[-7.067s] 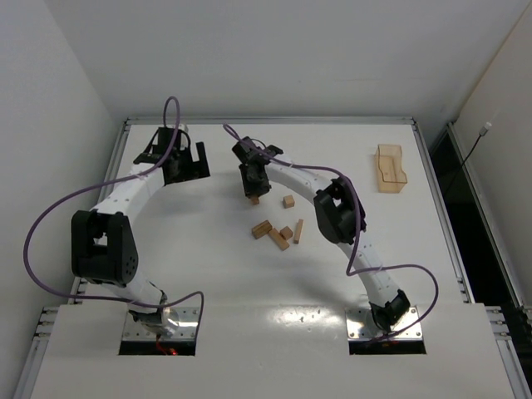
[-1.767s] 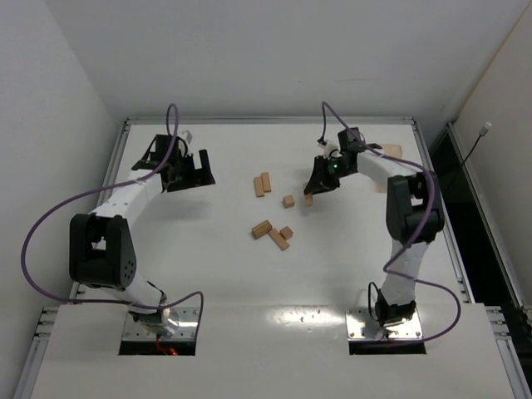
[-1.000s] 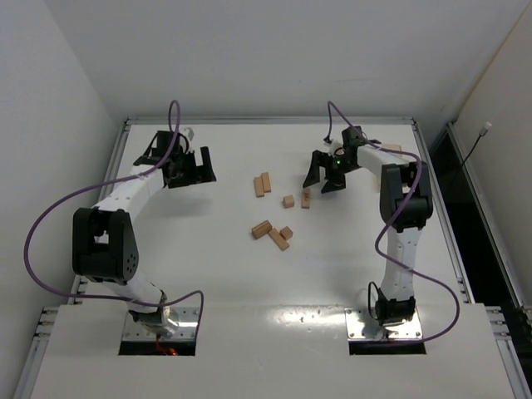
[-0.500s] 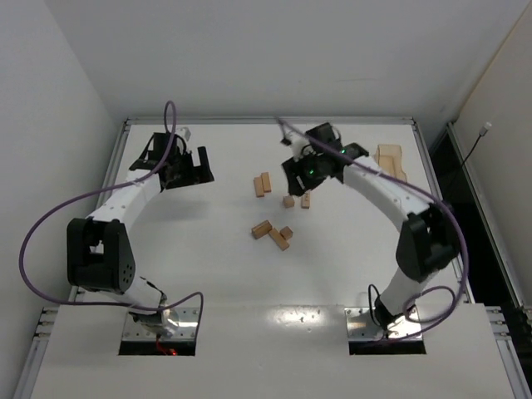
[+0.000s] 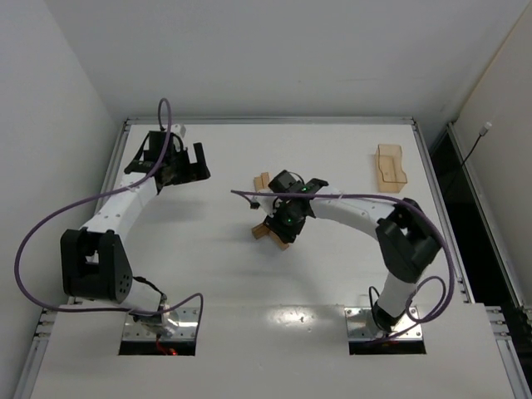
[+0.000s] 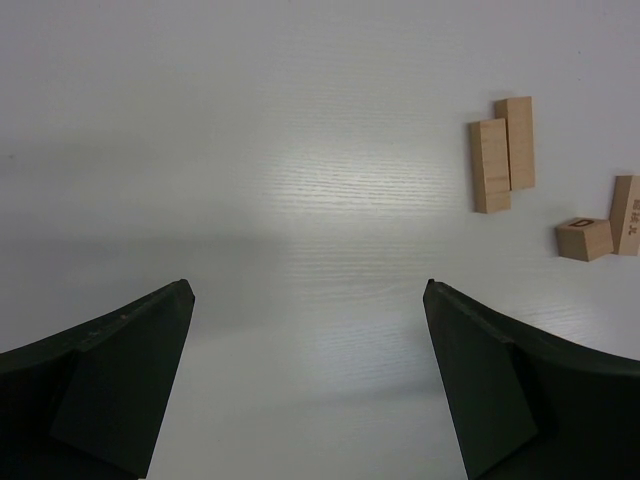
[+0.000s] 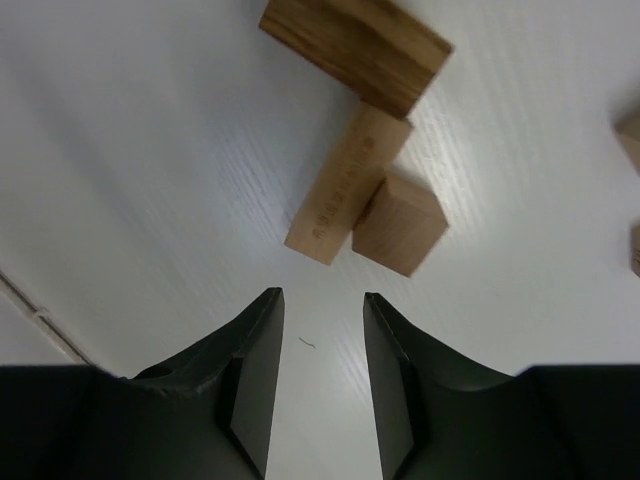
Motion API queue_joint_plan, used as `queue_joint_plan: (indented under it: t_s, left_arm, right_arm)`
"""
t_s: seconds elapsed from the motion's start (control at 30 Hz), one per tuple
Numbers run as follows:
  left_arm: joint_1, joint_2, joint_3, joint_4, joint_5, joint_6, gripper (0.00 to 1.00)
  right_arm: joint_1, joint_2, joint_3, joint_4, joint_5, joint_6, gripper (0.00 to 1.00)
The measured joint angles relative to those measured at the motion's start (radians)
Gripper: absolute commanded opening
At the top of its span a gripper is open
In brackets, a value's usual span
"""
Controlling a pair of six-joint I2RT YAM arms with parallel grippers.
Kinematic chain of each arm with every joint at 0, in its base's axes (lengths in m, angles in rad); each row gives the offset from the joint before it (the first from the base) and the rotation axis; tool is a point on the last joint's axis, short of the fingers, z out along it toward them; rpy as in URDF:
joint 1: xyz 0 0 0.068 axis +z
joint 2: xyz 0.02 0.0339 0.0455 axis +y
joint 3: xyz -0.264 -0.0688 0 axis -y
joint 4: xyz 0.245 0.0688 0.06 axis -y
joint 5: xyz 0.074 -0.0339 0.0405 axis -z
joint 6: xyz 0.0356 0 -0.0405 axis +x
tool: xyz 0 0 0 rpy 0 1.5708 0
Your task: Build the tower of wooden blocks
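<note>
The wood blocks lie scattered in the middle of the counter (image 6: 250, 150). The right pincer (image 7: 322, 300) hangs just above one small group. This group has a long block (image 7: 348, 185) lying flat, a cube (image 7: 400, 225) touching its side, and a darker block (image 7: 355, 48) at its far end. The fingers of this pincer stand only a little apart and hold nothing.

The left pincer (image 6: 307, 300) hovers well apart from this group, with its fingers wide apart and empty. A pair of long blocks (image 6: 503, 155) lies side by side ahead of it, to the right.

The blocks look light, stiff and hard. Their smooth faces may slip, but they are not fragile. The long block is probably best taken across its narrow width, near the middle. The cube leaves little room on that side, so one finger could push it.
</note>
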Motion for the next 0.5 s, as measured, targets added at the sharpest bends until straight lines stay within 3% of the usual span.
queue_joint_plan:
  t_s: [0.23, 0.5]
  left_arm:
    - [0.0, -0.019, -0.007, -0.001, -0.023, 0.0, 1.0]
    - [0.0, -0.018, -0.007, -0.002, -0.027, 0.0, 1.0]
  right_arm:
    - [0.024, 0.158, 0.059, -0.043, -0.043, -0.057, 0.33]
    - [0.025, 0.206, 0.102, -0.038, -0.011, -0.053, 0.49]
